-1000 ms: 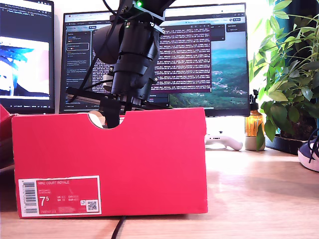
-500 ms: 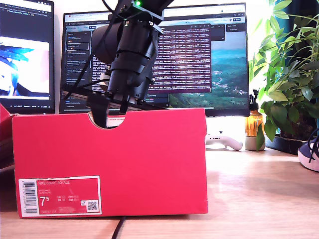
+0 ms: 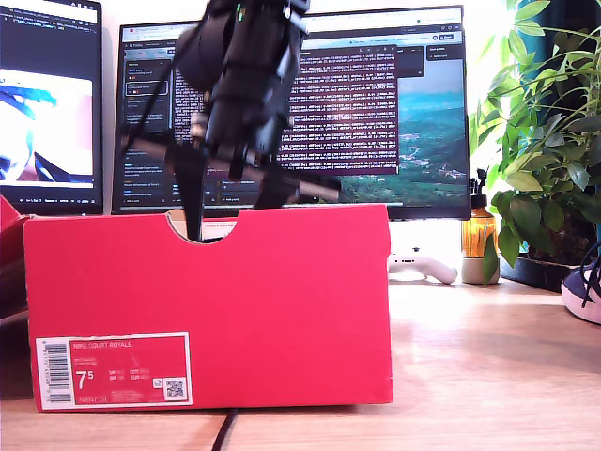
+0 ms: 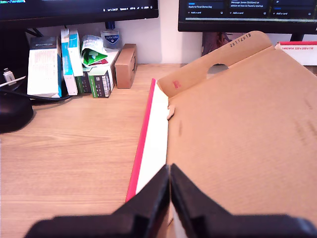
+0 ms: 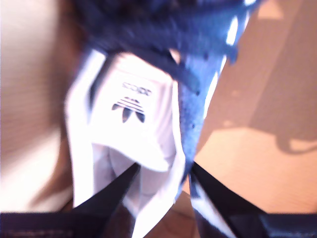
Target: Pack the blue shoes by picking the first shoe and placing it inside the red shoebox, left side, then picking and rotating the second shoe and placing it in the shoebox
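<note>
The red shoebox [image 3: 207, 301] stands in the foreground of the exterior view, its label facing the camera. Above it hangs my second gripper [image 3: 233, 202], blurred, with one finger showing in the box's notch. In the second wrist view that gripper [image 5: 163, 191] is open, its fingers straddling the white tongue and collar of a blue shoe [image 5: 143, 99] lying on brown cardboard. The other blue shoe [image 3: 587, 291] lies at the exterior view's right edge. My first gripper [image 4: 170, 173] is shut and empty over a red-edged brown cardboard panel [image 4: 237, 134]; box or lid, I cannot tell.
Monitors [image 3: 376, 103] stand behind the box. A plant [image 3: 545, 141], an amber bottle [image 3: 479, 235] and a white controller [image 3: 423, 268] are at the exterior view's right. Small cartons [image 4: 74, 64] and a black object [image 4: 12, 111] sit near the first gripper.
The second arm has risen over the shoebox and its fingers have spread apart. The white shape behind the notch is still in view.
</note>
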`<state>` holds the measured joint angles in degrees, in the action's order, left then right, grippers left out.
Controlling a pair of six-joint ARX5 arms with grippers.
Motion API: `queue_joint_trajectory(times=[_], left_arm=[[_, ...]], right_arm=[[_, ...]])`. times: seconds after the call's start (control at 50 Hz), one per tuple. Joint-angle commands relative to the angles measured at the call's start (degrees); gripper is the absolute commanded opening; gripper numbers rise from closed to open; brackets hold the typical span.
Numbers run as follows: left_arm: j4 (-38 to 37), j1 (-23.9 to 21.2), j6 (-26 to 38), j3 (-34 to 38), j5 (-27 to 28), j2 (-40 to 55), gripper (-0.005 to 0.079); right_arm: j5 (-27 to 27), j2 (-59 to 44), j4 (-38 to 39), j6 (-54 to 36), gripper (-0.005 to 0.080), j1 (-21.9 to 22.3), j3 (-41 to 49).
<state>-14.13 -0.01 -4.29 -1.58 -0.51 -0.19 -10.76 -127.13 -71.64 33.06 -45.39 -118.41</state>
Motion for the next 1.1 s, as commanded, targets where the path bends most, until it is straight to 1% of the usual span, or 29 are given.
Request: queue_joint_trajectory(times=[0.0, 0.12, 0.2, 0.26, 0.4, 0.52, 0.6, 0.64, 0.7, 0.74, 0.76, 0.86, 1.0, 1.08], left_arm=[[0.3, -0.1, -0.2, 2.1, 0.1, -0.5, -0.0011], [0.3, -0.1, -0.2, 2.1, 0.1, -0.5, -0.0011], [0.3, -0.1, -0.2, 2.1, 0.1, -0.5, -0.0011], [0.3, -0.1, -0.2, 2.1, 0.1, -0.5, -0.0011], [0.3, -0.1, -0.2, 2.1, 0.1, -0.5, -0.0011], [0.3, -0.1, -0.2, 2.1, 0.1, -0.5, -0.0011], [0.3, -0.1, -0.2, 2.1, 0.1, -0.5, -0.0011], [0.3, -0.1, -0.2, 2.1, 0.1, -0.5, -0.0011], [0.3, -0.1, -0.2, 2.1, 0.1, -0.5, -0.0011], [0.3, -0.1, -0.2, 2.1, 0.1, -0.5, -0.0011], [0.3, -0.1, -0.2, 2.1, 0.1, -0.5, -0.0011], [0.3, -0.1, -0.2, 2.1, 0.1, -0.5, -0.0011], [0.3, -0.1, -0.2, 2.1, 0.1, -0.5, -0.0011], [0.3, -0.1, -0.2, 2.1, 0.1, -0.5, -0.0011]], right_arm=[[0.2, -0.1, -1.5, -0.3, 0.0268, 0.3, -1.5], [0.2, -0.1, -6.1, -0.7, 0.0268, 1.4, -4.6], [-0.1, 0.1, -6.1, -2.1, 0.0268, 2.0, -5.7], [-1.7, 0.8, -6.1, -1.9, 0.0268, 2.8, -6.2], [-1.7, 2.6, -6.1, 6.6, 0.0268, 4.7, -6.2], [-1.7, 3.5, -6.2, 14.9, 0.0268, 8.0, -6.2], [-1.6, 4.0, -6.4, 16.3, 0.0273, 10.3, -6.2], [-1.6, 4.2, -6.4, 16.2, 0.0294, 11.5, -6.2], [-1.2, 4.6, -6.4, 16.3, 0.0351, 12.9, -6.2], [-0.6, 4.8, -6.4, 16.2, 0.0394, 13.5, -6.2], [3.4, 5.2, -6.4, 15.0, 0.0488, 15.1, -6.2], [4.1, 5.2, -6.4, 19.5, 0.0490, 16.3, -6.2], [9.6, 5.2, -6.4, 25.6, 0.0490, 16.7, -6.2], [10.0, 5.2, -6.5, 28.3, 0.0489, 16.7, -6.2]])
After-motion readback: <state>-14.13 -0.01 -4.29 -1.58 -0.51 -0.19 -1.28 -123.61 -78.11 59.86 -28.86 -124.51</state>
